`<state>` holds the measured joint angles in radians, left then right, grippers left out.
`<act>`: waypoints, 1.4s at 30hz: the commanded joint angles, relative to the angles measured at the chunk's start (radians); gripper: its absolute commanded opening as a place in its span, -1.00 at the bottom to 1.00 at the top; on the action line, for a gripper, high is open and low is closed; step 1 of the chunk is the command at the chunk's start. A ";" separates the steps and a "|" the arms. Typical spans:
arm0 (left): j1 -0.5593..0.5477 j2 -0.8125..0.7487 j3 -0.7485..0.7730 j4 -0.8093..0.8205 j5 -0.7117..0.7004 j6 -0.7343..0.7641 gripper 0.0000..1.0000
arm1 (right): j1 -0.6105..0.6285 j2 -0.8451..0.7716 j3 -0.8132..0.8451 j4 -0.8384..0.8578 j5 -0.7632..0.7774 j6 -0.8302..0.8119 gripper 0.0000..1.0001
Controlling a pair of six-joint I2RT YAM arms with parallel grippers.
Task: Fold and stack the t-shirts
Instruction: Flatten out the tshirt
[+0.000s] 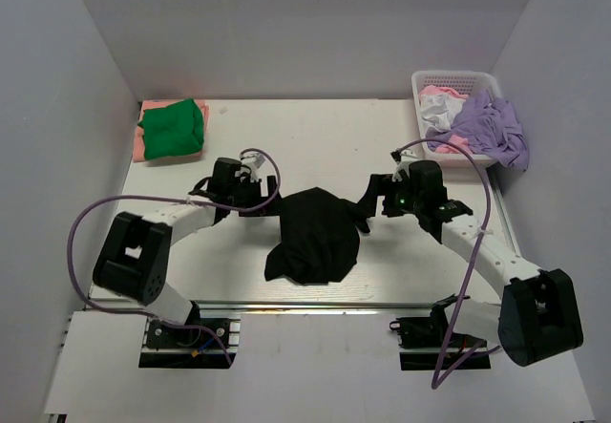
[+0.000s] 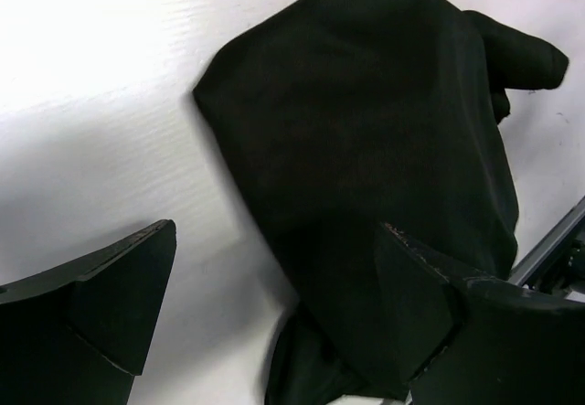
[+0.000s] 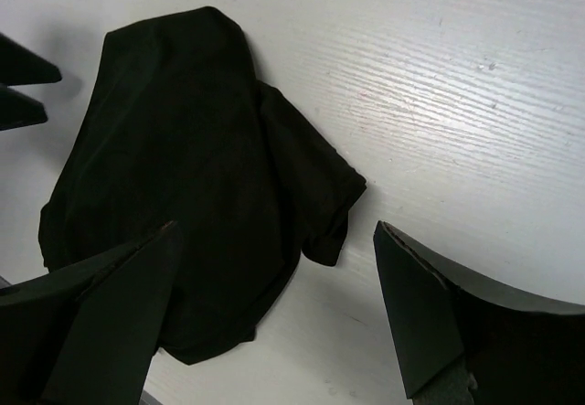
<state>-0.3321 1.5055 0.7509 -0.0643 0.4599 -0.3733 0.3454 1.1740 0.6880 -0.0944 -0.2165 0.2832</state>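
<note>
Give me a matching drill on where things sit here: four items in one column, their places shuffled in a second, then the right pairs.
Column one:
1. black t-shirt
2. green t-shirt
3. lavender t-shirt
4. basket

Column two:
A. standing in the far right corner of the table
B. spilling over the basket's rim
C. crumpled in the middle of the table
D. far left corner, on top of a salmon-pink t-shirt

Pairs: 1-C, 2-D, 3-B, 4-A
</note>
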 commanded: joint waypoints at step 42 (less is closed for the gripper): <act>-0.097 -0.549 0.358 0.078 -0.201 0.373 -1.00 | 0.000 -0.353 0.343 0.177 0.051 -0.193 -1.00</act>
<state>-0.4259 1.0389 1.0401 -0.0204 0.2893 -0.0841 0.3443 0.8581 0.9482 0.0570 -0.2039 0.1516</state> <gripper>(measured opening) 0.027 0.012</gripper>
